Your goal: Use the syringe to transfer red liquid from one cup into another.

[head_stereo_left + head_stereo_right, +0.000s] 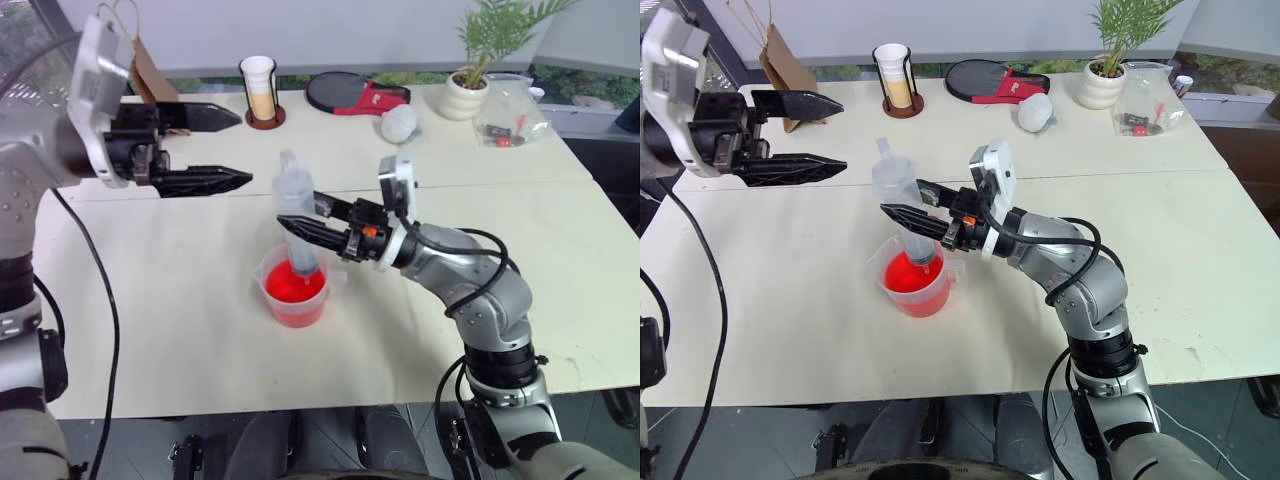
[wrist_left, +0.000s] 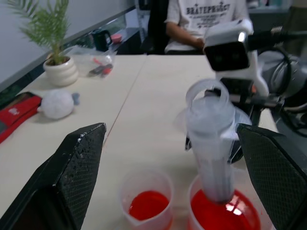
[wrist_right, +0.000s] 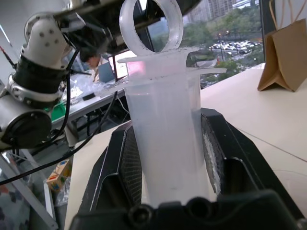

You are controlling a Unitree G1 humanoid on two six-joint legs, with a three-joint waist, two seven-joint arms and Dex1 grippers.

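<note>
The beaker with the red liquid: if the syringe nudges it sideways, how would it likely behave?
The beaker looks like thin clear plastic, so probably light and easy to slide on the smooth table. Its wide base suggests it would slide rather than tip. The red liquid sits well below the rim, but a sharp push could slosh it over.

Clear syringe (image 1: 297, 225), red liquid (image 1: 295, 288), black hands.

Head eyes look down over the table (image 1: 200, 300); both wrist views sit close to the syringe (image 2: 211, 143), sharing it.
</note>
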